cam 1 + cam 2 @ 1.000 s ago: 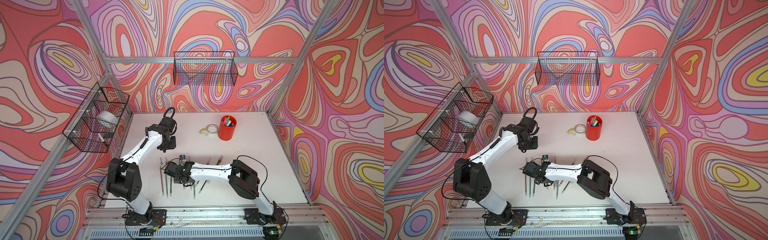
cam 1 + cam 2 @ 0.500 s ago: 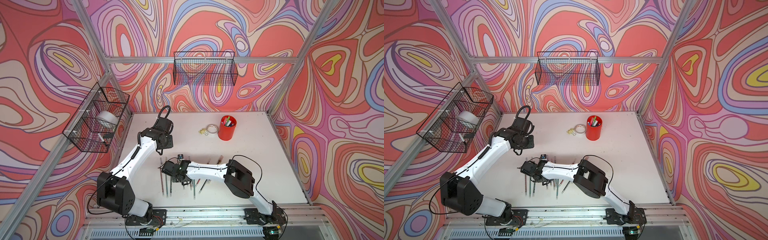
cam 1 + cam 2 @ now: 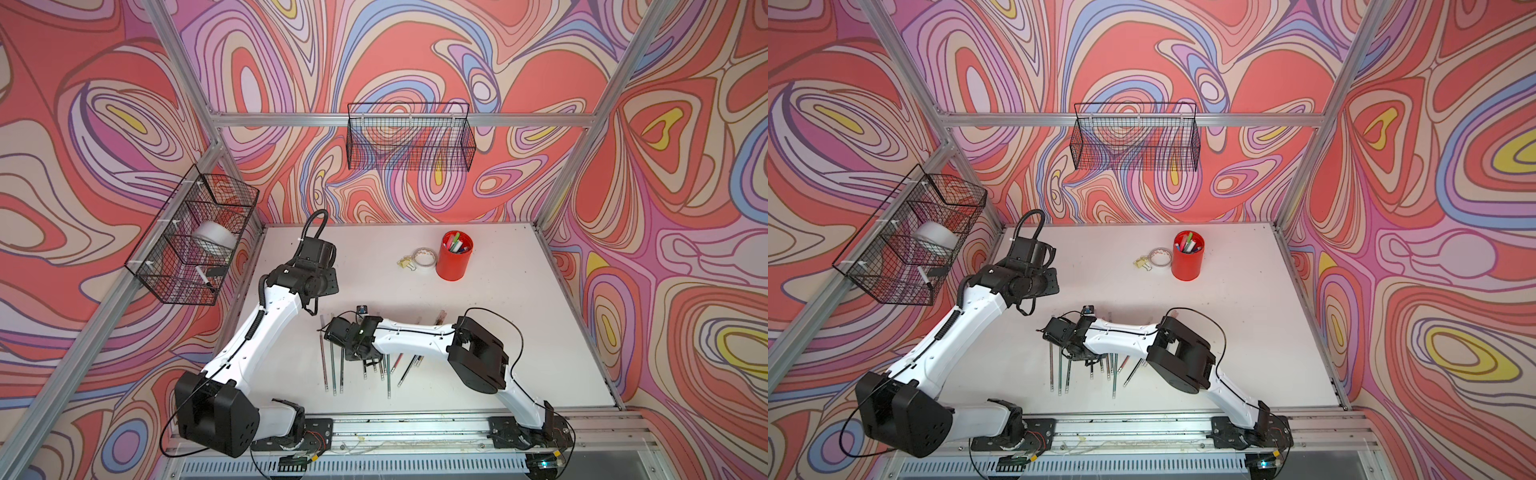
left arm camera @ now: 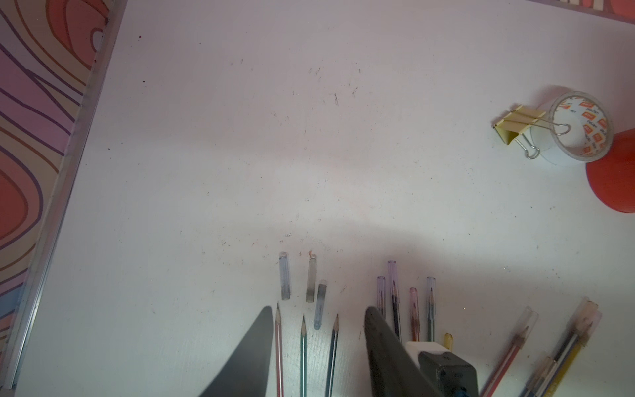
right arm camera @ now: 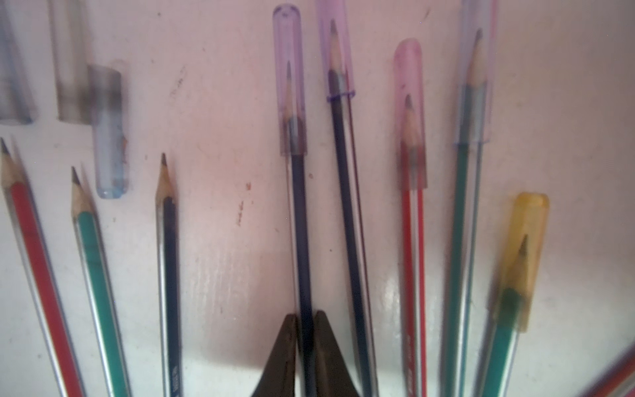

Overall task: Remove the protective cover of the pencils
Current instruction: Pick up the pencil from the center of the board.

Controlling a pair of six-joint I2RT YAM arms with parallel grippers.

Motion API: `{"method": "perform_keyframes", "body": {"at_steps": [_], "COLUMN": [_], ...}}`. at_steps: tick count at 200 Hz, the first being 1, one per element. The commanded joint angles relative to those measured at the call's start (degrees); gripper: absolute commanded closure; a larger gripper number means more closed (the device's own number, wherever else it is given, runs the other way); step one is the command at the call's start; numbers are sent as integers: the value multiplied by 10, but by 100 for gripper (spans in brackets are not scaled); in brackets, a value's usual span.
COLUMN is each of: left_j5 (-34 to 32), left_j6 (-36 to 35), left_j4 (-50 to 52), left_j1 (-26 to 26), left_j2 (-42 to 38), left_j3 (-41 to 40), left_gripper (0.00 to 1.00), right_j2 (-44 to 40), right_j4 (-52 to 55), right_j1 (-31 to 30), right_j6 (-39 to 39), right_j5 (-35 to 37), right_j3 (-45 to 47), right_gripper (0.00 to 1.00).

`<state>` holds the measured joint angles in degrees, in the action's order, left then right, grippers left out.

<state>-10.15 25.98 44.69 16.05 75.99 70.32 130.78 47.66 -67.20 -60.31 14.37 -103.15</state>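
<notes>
Pencils [image 5: 412, 261], long thin wooden shafts striped black, green, red or yellow: laid in a loose fan on the white tabletop [image 3: 519, 316], front centre, sharpened tips toward the back wall. Concealed: in both top views the white right arm [image 3: 415, 338] covers the middle of the row, and neither set of jaws can be made out there. In both wrist views the eraser ends run out of frame, and the shafts at the edge of the right wrist view are too blurred to count. Right end effector [image 5: 305, 319]: clenched on the shaft of a black-shafted pencil [image 5: 302, 220], well short of its transparent violet cap [image 5: 288, 79], which is in place. Left end effector [image 4: 318, 319]: released, jaws apart, nothing between them, held above the tabletop to the rear left of the row. Change: over the past second the left arm's [image 3: 257, 332] elbow has sunk toward the front rail and its wrist has drawn leftward. Condition: three bare pencils [image 5: 99, 292], red, green and black, with three loose clear caps [image 4: 311, 280] just beyond their tips. Further pencils wear a second violet cap [image 5: 335, 48], a pink cap [image 5: 409, 113], a pale lilac cap [image 5: 476, 68] and a yellow cap [image 5: 527, 254]. Also present: red cylindrical cup [image 3: 454, 268] of markers, rear of the tabletop, well apart from the row.
</notes>
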Motion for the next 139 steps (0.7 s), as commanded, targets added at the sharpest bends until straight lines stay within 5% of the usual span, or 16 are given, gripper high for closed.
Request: {"method": "perform_keyframes", "body": {"at_steps": [1,37,139], "left_j5": [-3,16,237], "left_j6": [9,20,81], "left_j4": [-15,24,64], "left_j1": [-9,-28,-60], "left_j2": [-18,-28,-63], "left_j3": [-8,35,65], "left_gripper": [52,47,39], "right_j2": [25,-7,-144], "right_j4": [-8,-34,-184], "right_j1": [2,3,-11], "right_j6": [6,10,39], "right_j5": [-21,-31,-38], "right_j3": [22,32,145], "right_gripper": [89,95,100]}}
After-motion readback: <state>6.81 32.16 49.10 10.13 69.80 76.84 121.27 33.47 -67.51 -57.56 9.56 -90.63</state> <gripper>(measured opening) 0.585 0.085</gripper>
